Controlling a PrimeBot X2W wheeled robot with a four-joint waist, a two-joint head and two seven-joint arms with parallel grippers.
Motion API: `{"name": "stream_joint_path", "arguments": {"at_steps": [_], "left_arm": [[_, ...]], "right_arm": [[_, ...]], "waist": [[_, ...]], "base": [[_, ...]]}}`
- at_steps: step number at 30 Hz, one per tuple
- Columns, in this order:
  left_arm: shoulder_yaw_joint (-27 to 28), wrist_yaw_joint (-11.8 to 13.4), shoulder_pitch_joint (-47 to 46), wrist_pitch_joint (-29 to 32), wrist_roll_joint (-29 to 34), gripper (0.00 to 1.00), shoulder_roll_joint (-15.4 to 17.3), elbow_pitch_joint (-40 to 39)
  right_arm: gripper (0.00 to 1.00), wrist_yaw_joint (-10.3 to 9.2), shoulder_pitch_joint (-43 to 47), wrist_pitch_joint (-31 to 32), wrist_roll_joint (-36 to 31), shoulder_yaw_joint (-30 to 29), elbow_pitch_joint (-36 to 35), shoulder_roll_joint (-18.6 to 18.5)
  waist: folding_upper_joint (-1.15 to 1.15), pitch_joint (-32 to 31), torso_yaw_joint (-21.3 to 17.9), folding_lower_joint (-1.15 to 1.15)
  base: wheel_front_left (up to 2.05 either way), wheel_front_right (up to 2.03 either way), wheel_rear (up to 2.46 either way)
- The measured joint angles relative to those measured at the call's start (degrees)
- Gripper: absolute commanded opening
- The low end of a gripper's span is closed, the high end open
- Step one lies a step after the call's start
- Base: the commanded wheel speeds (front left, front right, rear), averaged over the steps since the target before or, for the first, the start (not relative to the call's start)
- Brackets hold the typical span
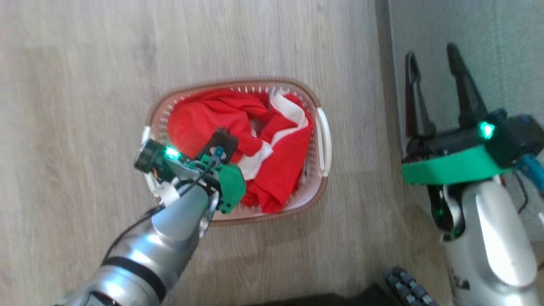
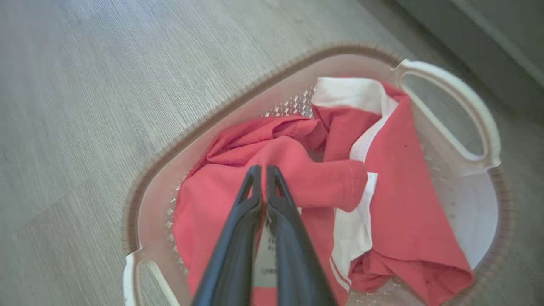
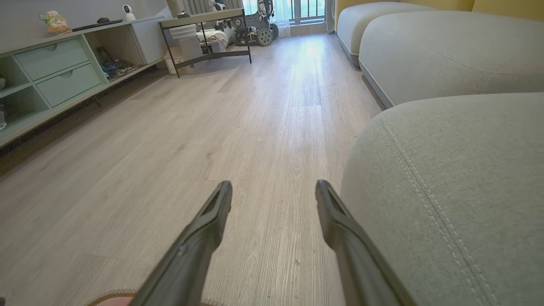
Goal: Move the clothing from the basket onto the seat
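Where the wooden floor (image 1: 63, 106) spreads on the left, the left tool (image 2: 263, 171) reaches down into the basket (image 1: 325, 140) from its near left edge, its two dark fingers pressed together with no gap at the tips. Those tips sit on a rounded fold of the clothing (image 1: 199, 119), in the left half of the heap; whether any fabric is caught between them cannot be told. The clothing, red with white bands, lies crumpled inside the basket and fills it from the left wall almost to the right handle, where a patch of the pale inside shows at the near right. The basket stands on the floor, near the seat (image 3: 459, 191) but apart from it. Farther right, the right tool (image 1: 431, 53) hangs by the left edge of the seat with its fingers spread wide and holding nothing, well apart from the clothing.
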Motion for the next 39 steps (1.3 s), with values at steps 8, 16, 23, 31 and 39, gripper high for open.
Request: {"name": "stream_joint_path", "arguments": {"at_steps": [8,16,23,31,39], "left_arm": [[0.8,0.7,6.4,-3.3,-4.4,0.00,0.0,-7.1],[2.4,0.7,11.3,-3.8,-6.4,0.00,1.6,-15.5],[2.5,0.2,12.1,-1.6,-7.4,0.00,3.9,-22.6],[3.0,0.2,11.0,2.8,-8.0,0.00,4.9,-30.0],[3.2,0.1,5.2,6.5,-8.0,0.00,4.8,-33.2]], "right_arm": [[1.00,0.00,6.0,0.0,-1.0,-1.4,2.2,0.0],[1.00,0.00,13.4,0.0,-1.5,-1.9,4.8,0.0],[1.00,0.00,18.6,0.0,-1.5,-1.3,6.3,0.0],[1.00,0.00,21.6,0.0,-1.4,2.0,7.4,0.1],[1.00,0.00,21.4,0.0,-1.4,5.2,7.8,0.1]], "waist": [[0.00,-9.2,2.5,0.00],[0.00,-19.8,4.8,0.00],[0.00,-29.1,6.4,0.00],[0.00,-37.6,6.9,-0.01],[0.00,-40.7,5.9,-0.01]], "base": [[0.00,0.00,0.00],[0.00,0.00,0.00],[0.00,0.00,0.00],[0.00,0.00,0.00],[0.00,0.00,0.00]]}}
